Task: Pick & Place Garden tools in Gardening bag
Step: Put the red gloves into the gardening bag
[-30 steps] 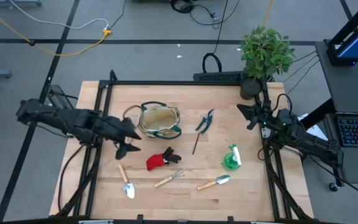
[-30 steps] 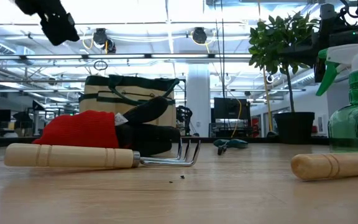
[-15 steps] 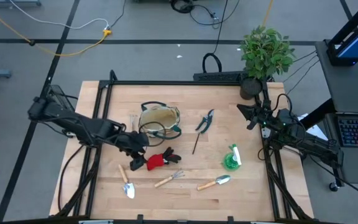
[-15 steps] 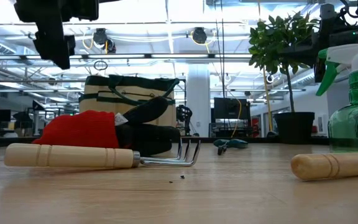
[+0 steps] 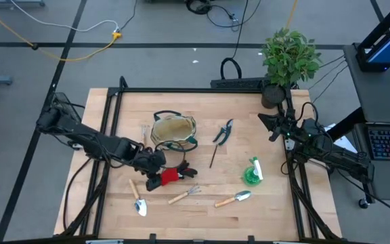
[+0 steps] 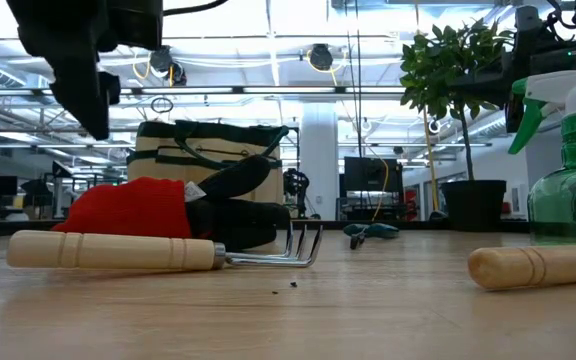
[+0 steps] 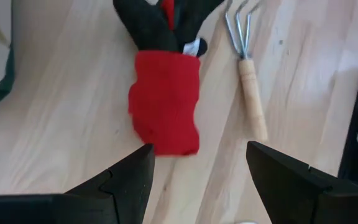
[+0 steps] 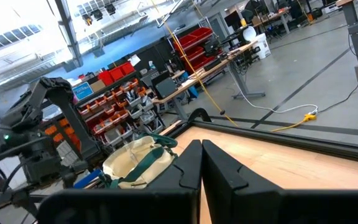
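1. The gardening bag (image 5: 174, 131) sits upright a little toward the left of the middle of the desk (image 5: 269, 210), its mouth open to the overhead camera; its green loop handles rise behind the other tools in the low view (image 6: 208, 150).
2. Just beside the bag, toward the front edge, lies the red-black glove (image 5: 171, 175), red cuff pointing to the left edge, black fingers to the right.
3. And here is the left gripper (image 5: 153, 177), coming down above the glove's red cuff, fingers spread wide; its wrist camera shows the two dark fingers (image 7: 129, 177) apart with the cuff (image 7: 165, 109) lying just ahead of the gap between them.
4. The hand rake (image 5: 185, 195) lies near the front edge just beyond the glove, tines toward the glove's black fingers; the wrist view shows it beside the glove (image 7: 247, 74).
5. One trowel (image 5: 138, 198) lies near the front-left part of the desk, the other trowel (image 5: 233, 198) further right along the front edge.
6. The pruning shears (image 5: 223, 131) and the thin dark stick (image 5: 213, 155) rest right of the bag, around mid-desk.
7. The green spray bottle (image 5: 252, 171) stands toward the right edge.
8. The right gripper (image 5: 265, 120) waits at the back-right corner, fingers pressed together (image 8: 201, 168), beside the potted plant (image 5: 288, 57).
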`<state>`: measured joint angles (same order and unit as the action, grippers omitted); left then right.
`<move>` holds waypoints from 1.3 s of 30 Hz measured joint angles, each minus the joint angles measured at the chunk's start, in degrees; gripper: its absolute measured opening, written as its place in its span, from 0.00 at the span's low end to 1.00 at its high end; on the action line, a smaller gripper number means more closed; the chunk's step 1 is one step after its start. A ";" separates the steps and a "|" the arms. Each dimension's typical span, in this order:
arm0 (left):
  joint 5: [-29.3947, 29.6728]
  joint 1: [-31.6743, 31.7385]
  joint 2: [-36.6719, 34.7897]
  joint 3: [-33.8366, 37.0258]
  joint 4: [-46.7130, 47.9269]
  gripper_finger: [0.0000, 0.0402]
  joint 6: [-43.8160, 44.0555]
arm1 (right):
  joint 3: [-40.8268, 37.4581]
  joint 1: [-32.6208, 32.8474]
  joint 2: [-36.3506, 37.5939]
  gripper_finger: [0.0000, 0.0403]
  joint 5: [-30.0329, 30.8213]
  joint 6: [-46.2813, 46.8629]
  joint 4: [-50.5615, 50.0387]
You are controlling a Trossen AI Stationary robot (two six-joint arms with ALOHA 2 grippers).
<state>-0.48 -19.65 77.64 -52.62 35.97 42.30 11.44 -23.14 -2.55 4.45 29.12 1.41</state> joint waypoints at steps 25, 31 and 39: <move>10.02 -3.04 6.56 0.02 -3.68 0.86 7.34 | 0.00 0.00 0.00 0.01 0.00 0.00 0.00; 10.07 -3.04 6.89 0.00 -3.70 0.91 8.60 | 0.00 0.00 0.00 0.01 0.00 0.00 0.00; 9.62 -3.63 11.71 0.03 -3.56 0.91 9.93 | 0.00 0.00 0.00 0.01 0.00 0.04 -0.40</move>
<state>9.14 -23.29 89.36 -52.59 32.41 52.23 11.44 -23.14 -2.55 4.45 29.16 1.01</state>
